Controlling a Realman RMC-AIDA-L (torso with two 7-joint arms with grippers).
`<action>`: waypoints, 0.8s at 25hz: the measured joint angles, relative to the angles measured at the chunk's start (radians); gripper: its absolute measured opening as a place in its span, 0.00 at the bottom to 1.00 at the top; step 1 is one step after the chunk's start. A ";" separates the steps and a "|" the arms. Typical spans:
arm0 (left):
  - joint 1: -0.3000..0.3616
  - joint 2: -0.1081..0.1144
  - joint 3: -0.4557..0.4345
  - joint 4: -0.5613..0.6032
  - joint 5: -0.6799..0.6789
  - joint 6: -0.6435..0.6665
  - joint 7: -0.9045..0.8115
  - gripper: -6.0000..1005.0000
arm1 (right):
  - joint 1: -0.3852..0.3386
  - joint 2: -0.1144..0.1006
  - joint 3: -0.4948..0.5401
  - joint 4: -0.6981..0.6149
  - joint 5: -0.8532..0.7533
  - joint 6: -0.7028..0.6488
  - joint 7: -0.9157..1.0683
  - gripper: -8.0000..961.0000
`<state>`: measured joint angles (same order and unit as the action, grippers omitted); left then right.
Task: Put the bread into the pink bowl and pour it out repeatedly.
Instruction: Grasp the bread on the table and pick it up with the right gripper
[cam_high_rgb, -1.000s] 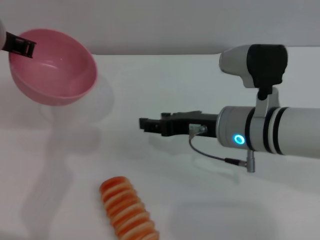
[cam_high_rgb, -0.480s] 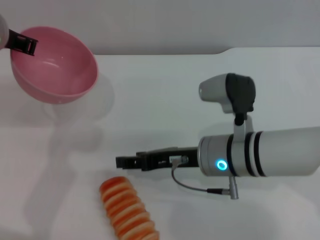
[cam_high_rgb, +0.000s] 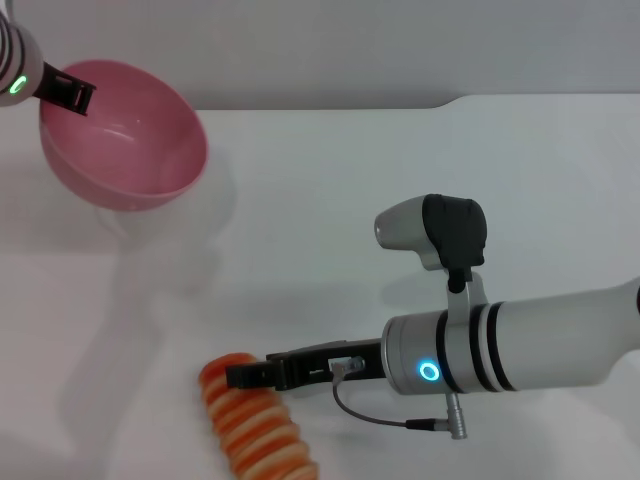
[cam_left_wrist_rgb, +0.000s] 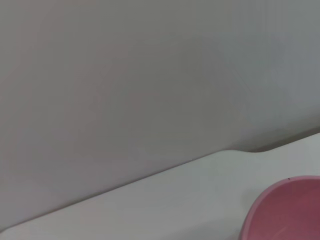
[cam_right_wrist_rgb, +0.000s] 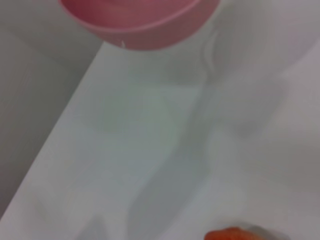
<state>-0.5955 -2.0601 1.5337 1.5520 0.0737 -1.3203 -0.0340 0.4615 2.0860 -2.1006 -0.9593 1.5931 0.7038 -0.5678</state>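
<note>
Pink, glossy plastic is what we notice first: the pink bowl (cam_high_rgb: 125, 135) sits at the far left of the head view, tilted so its smooth, unmarked inside faces us. Our left gripper (cam_high_rgb: 68, 92) grasps it by the rim, its dark fingers clamped on the far-left edge, with a green light glowing on the wrist behind. We read no writing, brand or label anywhere on bowl, loaf or arms; the only marks are black bands and a ring light on each forearm, green on the left and blue on the right.

We see the bread (cam_high_rgb: 255, 425) lying on the white table (cam_high_rgb: 330, 190) at the near edge, well apart from the bowl. Its ridged orange top carries cream stripes, and its near end is cut off by the picture's lower border. Our right gripper (cam_high_rgb: 240, 376) reaches in from the right, low over the far end of the loaf, its black tip just at or above the top ridge; we cannot tell whether it touches, but its fingers are apart.

From the left wrist we catch only a curved slice of the bowl's rim at the corner, against grey wall and table edge. From the right wrist the bowl's rounded underside is cropped, and only a sliver of orange loaf shows.
</note>
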 joint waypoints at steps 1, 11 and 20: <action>-0.003 0.000 0.004 -0.002 0.000 0.002 0.000 0.05 | 0.004 0.000 -0.004 0.007 0.002 -0.003 0.000 0.69; -0.017 0.002 0.009 -0.009 0.006 0.006 0.011 0.05 | 0.083 0.004 -0.042 0.107 0.068 -0.028 -0.001 0.69; -0.020 0.000 0.009 -0.009 0.013 0.010 0.011 0.05 | 0.104 0.005 -0.048 0.132 0.076 -0.035 0.001 0.69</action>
<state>-0.6151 -2.0598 1.5427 1.5432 0.0868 -1.3098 -0.0227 0.5657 2.0909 -2.1489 -0.8276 1.6691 0.6688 -0.5671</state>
